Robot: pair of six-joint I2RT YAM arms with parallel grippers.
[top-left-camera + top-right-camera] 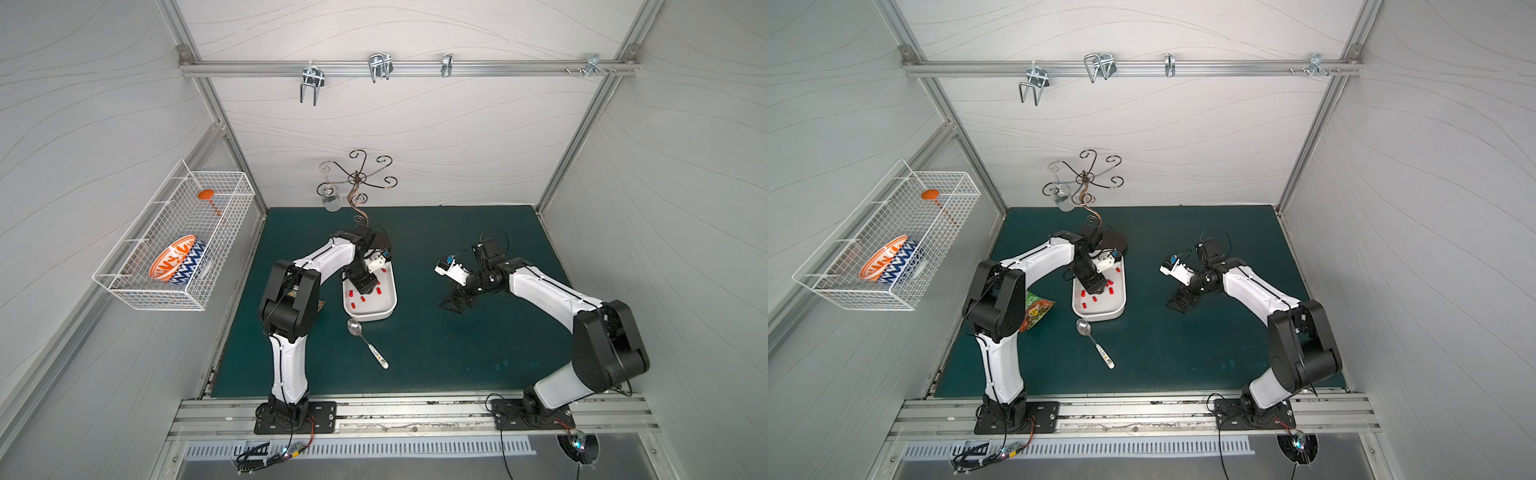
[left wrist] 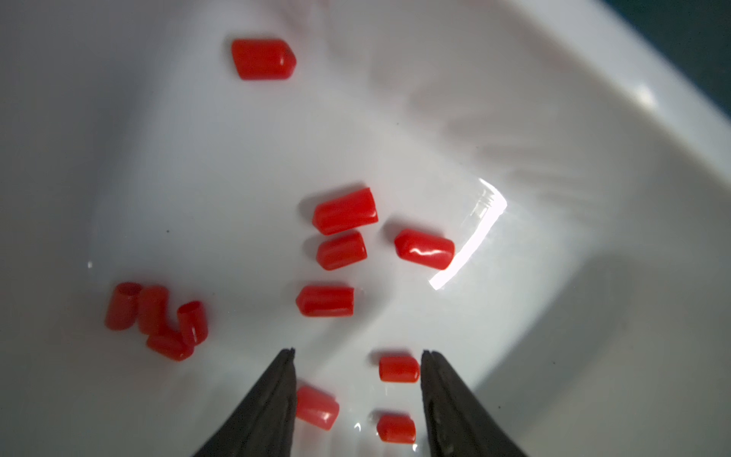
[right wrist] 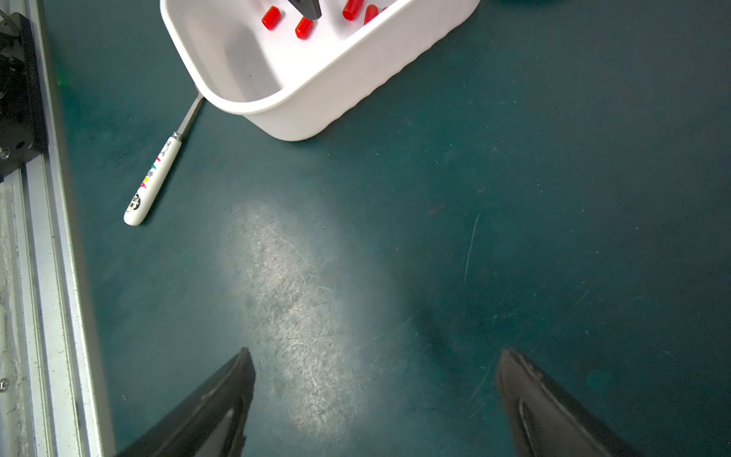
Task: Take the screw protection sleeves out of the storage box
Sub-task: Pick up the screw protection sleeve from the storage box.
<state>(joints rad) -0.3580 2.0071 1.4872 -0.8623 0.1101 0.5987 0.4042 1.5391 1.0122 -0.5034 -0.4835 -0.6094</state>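
Screw protection sleeves (image 2: 344, 211), small and red, lie loose on the floor of the white storage box (image 1: 368, 318), which sits on the green tabletop (image 1: 436, 353) under the left arm. The left hand (image 2: 360, 351) reaches down into the box, half spread and pinching nothing. Three sleeves lie between its fingers, one probably lined up for a pick. The right hand (image 3: 375, 351) hangs wide spread and empty over bare tabletop, well apart, likely keeping clear. A spoon (image 1: 356, 328) lies just beside the box, untouched. The coloured marks on its white handle cannot be read, nor can the print on a green packet (image 1: 1037, 309). The box shows no label.
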